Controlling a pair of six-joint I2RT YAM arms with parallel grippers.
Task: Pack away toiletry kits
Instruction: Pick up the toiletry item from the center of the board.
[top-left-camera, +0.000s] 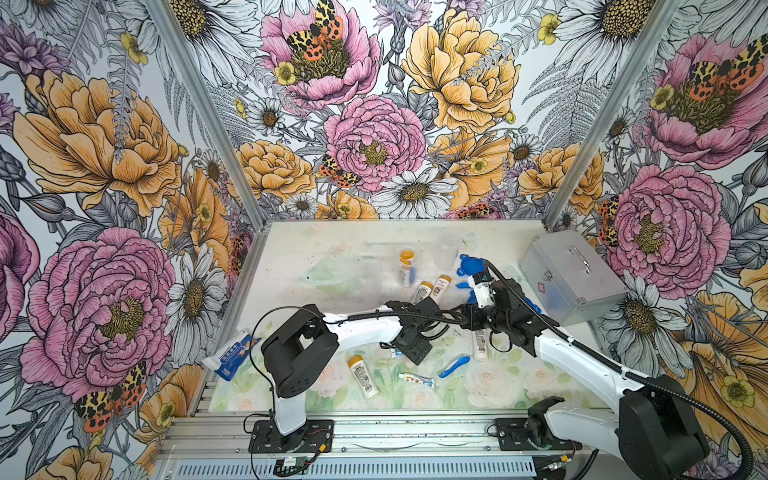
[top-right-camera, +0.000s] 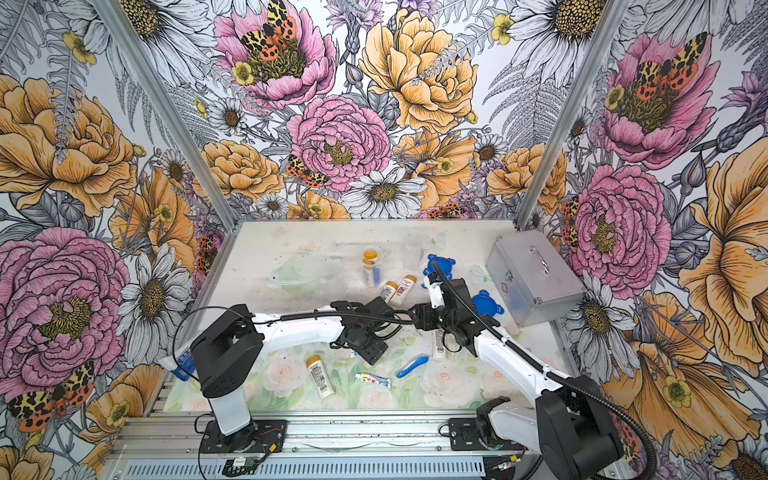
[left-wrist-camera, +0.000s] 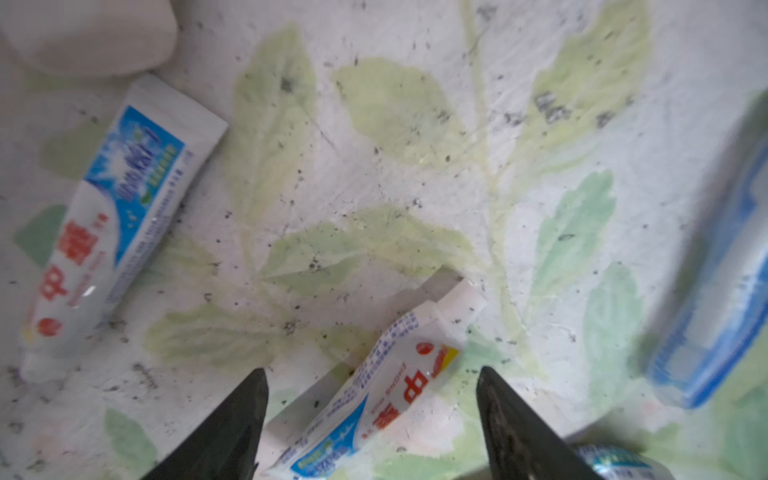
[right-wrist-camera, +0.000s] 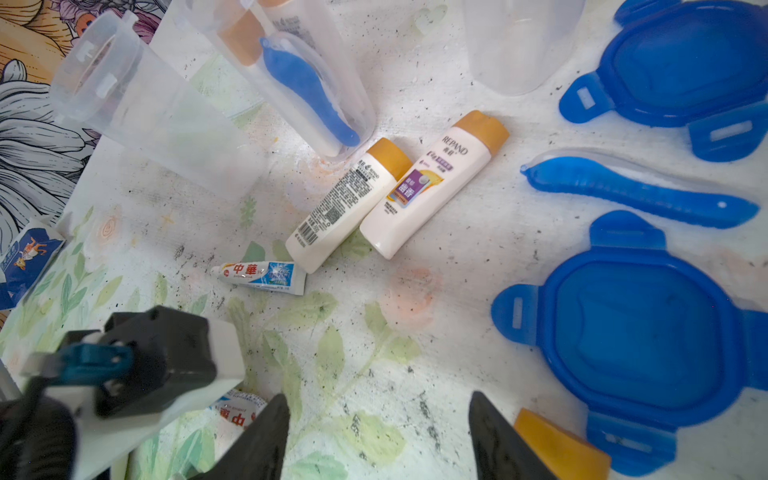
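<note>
We are hovering our left gripper (left-wrist-camera: 372, 411) low over the middle of the table (top-left-camera: 291, 257). Its jaws are spread wide. A toothpaste tube (left-wrist-camera: 399, 374) is lying flat between the fingertips with a gap on either side, so nothing is being gripped. A second tube (left-wrist-camera: 116, 208) is lying close by.

Our right gripper (right-wrist-camera: 376, 440) is hanging just to the right, jaws also wide over bare tabletop, holding nothing. Just beyond it, two orange-capped bottles (right-wrist-camera: 432, 183) are lying side by side, touching. Farther back, a clear cup (right-wrist-camera: 353, 104) is holding a blue toothbrush (right-wrist-camera: 307, 87).

To the right we are seeing two blue lids (right-wrist-camera: 640, 340) with a loose toothbrush (right-wrist-camera: 636, 191) between them. The silver case (top-left-camera: 569, 276) is sitting at the far right.
</note>
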